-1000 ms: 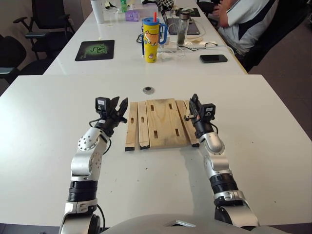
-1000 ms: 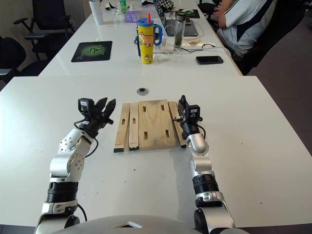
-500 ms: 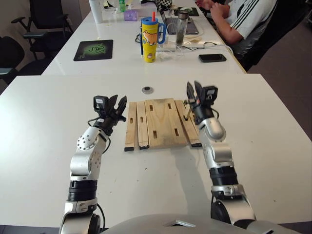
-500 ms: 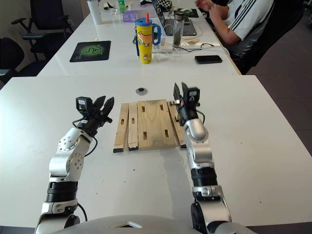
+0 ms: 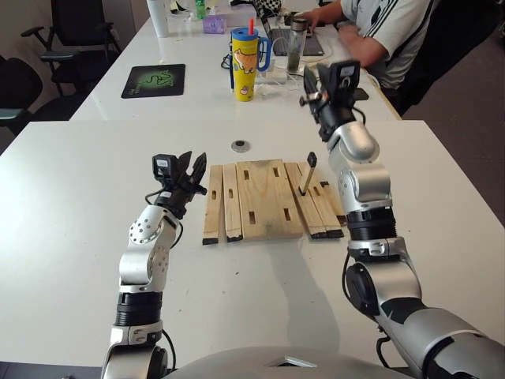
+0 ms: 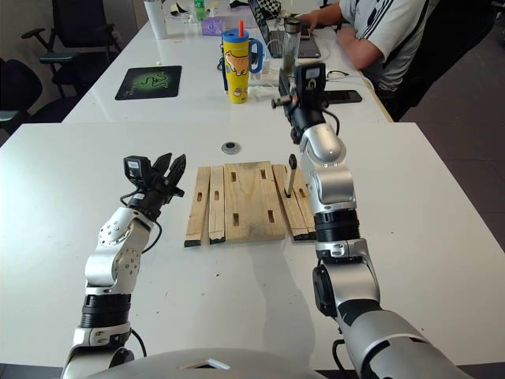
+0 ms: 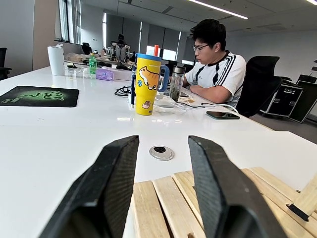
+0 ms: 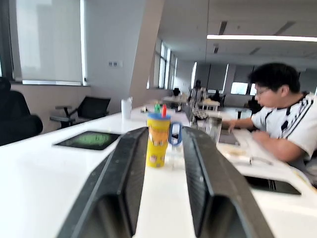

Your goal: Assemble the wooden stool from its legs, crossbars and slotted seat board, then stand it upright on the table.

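The slotted seat board lies flat mid-table, with two slotted wooden slats along its left side and several slats along its right. One short wooden piece with a dark end stands tilted on the right-hand slats, and nothing touches it. My left gripper rests low just left of the slats, open and empty; its fingers frame the slat ends. My right gripper is raised high beyond the boards' far right corner, open, with nothing between its fingers.
A round cable grommet sits just beyond the boards. On the far table stand a yellow mug, a dark mouse pad, a phone and bottles, with a person seated at its right. White tabletop surrounds the boards on both sides.
My right arm has risen from the right-hand slats to well above and beyond them. One wooden piece now stands tilted there, and the right slats are less hidden by the arm. The left arm kept still.
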Motion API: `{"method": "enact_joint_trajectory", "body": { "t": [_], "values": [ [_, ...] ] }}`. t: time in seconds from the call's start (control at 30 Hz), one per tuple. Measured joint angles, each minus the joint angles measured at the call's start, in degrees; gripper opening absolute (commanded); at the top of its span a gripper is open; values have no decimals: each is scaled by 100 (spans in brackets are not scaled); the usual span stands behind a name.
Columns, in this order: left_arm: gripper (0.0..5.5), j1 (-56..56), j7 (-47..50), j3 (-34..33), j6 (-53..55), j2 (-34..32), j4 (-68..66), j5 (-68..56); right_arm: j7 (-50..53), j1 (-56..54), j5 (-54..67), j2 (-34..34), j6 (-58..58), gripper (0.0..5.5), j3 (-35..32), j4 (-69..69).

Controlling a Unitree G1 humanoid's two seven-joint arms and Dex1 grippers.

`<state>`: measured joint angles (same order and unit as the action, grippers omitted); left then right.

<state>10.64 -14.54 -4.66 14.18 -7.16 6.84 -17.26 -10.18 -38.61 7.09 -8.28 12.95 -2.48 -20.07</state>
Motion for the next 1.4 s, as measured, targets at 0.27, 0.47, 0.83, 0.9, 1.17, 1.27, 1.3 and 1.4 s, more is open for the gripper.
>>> {"method": "enact_joint_trajectory", "body": {
  "t": [0.27, 0.47, 0.83, 0.9, 1.17, 1.27, 1.3, 1.4],
  "values": [
    [186, -7, 13, -63, -14, -59, 20, -2, -113, 353, -47, 6, -185, 124, 136, 79],
    [186, -7, 11, -40, -14, -57, 21, -3, -97, 535, 91, 204, -719, 124, -6, 352],
    [186, -93, 44, -47, -14, -46, 90, -2, 298, 22, 22, -451, -972, 124, -675, 1390],
    [186, -179, 76, -46, -13, -39, 138, -3, 209, 407, 49, -571, -604, 124, -717, 1382],
    [186, -376, 169, -85, 2, -39, 298, -1, -581, 2909, 25, -798, 106, 124, -205, 2210],
    [186, -431, 199, -77, 18, -38, 336, 1, -663, 3240, 77, -799, 370, 124, -132, 2579],
    [186, -437, 202, -77, 26, -38, 359, 1, -693, 3302, 116, -796, 486, 124, -105, 2719],
    [186, -437, 202, -74, 43, -41, 395, 0, -754, 3501, 278, -760, 920, 124, -40, 3164]
  ]
}}
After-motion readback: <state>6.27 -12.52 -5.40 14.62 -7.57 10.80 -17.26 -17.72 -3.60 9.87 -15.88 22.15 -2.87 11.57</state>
